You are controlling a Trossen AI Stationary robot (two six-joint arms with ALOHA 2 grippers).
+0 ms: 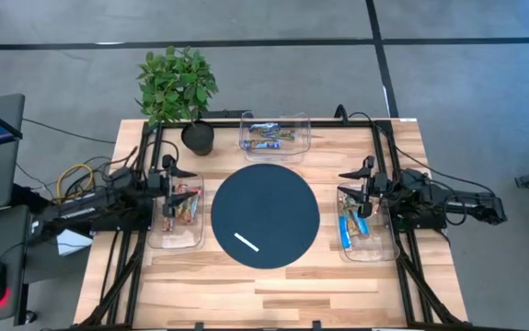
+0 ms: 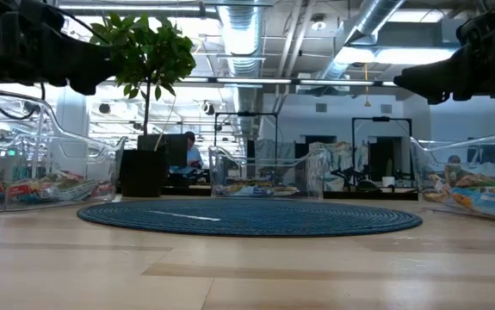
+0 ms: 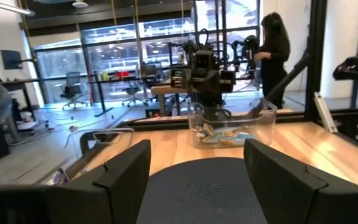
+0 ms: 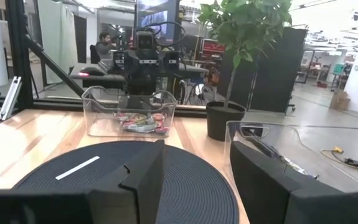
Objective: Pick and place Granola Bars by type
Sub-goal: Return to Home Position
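From above, you see glossy oblong granola bars (image 1: 183, 210) lying in three clear plastic bins (image 1: 306, 138) left, above and right of the round dark mat (image 1: 264, 207), with the left gripper (image 1: 183, 174) and right gripper (image 1: 347, 175) over the side bins' upper edges. Each wrist view shows you jaws standing apart.

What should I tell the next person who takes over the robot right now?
Left end effector: open, empty, above the left bin.
Right end effector: open, empty, above the right bin.
Red bars are in the left bin, blue and orange bars in the right bin, dark bars in the far bin.
Done: no bars on the mat, only a white stick.
Left: probably just parking the arms.
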